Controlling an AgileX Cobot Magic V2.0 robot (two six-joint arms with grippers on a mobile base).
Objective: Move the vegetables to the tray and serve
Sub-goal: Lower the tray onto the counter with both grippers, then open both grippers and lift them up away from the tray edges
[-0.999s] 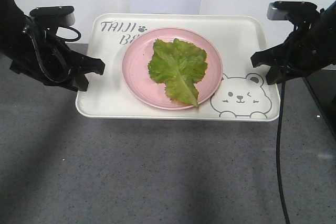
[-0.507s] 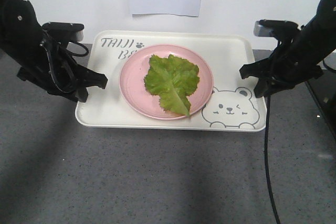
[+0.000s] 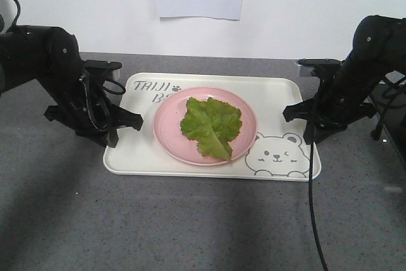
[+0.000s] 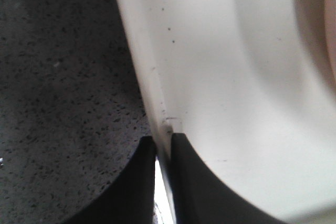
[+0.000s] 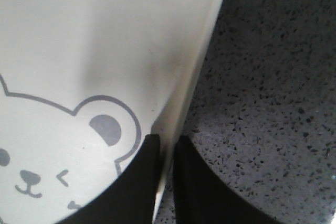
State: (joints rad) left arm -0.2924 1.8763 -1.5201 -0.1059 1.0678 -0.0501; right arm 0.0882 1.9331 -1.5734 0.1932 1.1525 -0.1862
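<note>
Because each set of jaws pinches only the thin rim of the cream-white rectangular tray (image 3: 279, 96), uneven motion could slide the round pink plate (image 3: 166, 132) and crinkly green lettuce leaf (image 3: 210, 123) off it.

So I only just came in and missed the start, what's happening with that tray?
Both arms have hold of the tray, one at each short end. The left pincer is shut on the tray's left rim and the right pincer on its right rim. A lettuce leaf lies on a pink plate that sits in the tray. Whether the tray rests on the grey table or is just above it is unclear.
</note>
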